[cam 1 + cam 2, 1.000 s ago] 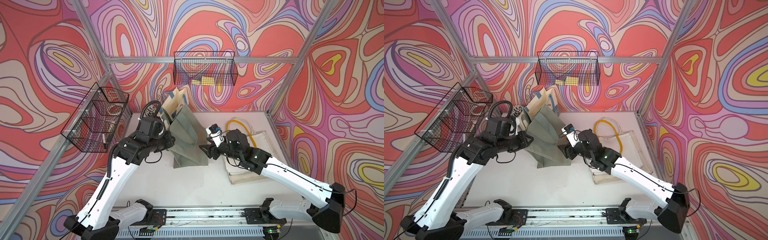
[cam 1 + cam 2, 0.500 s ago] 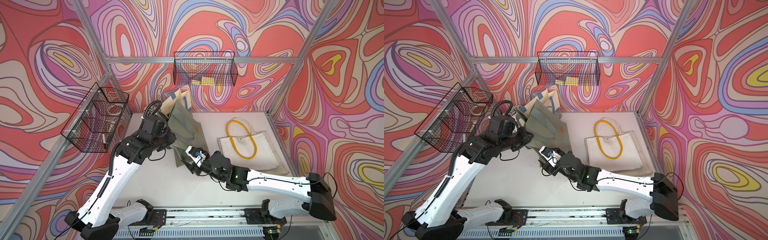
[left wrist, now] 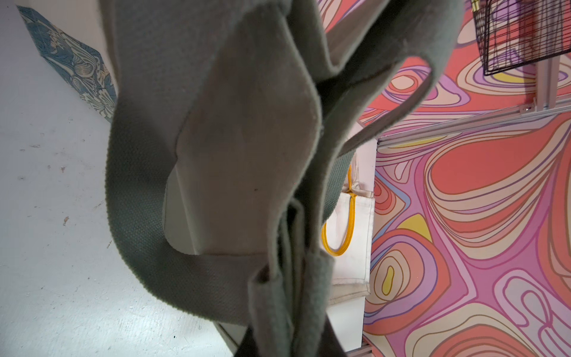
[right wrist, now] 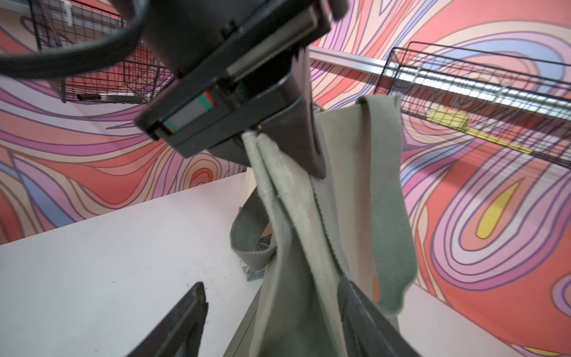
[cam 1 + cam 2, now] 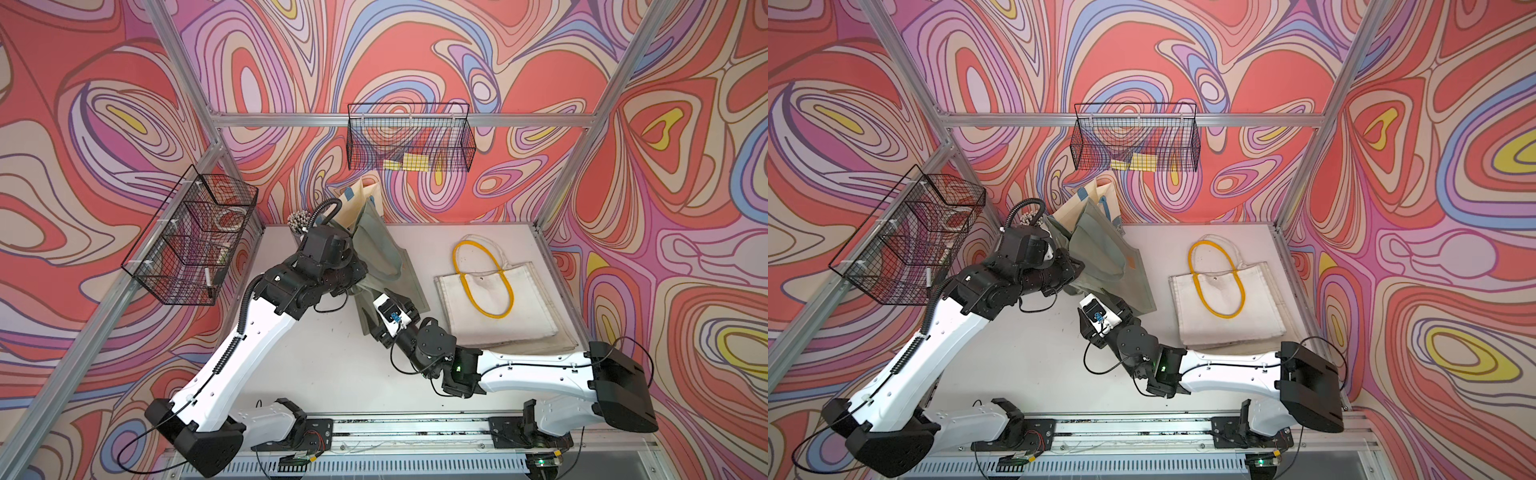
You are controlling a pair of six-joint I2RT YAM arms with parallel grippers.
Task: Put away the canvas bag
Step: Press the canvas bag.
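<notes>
The grey-green canvas bag hangs off the table at the back left. My left gripper is shut on its bunched top edge. In the left wrist view the fabric and a strap fill the frame, and the left gripper is clamped on the folds. My right gripper sits just below and in front, pointing level. In the right wrist view the right gripper is open, and the bag hangs down between its fingers from the left gripper.
A white tote with yellow handles lies flat at the right on folded cloth. A cream bag with blue print leans on the back wall. Wire baskets hang on the back wall and the left frame.
My right arm has swung from over the white tote to the front, under the hanging bag, and its jaws have widened. The left gripper has raised the bag slightly.
</notes>
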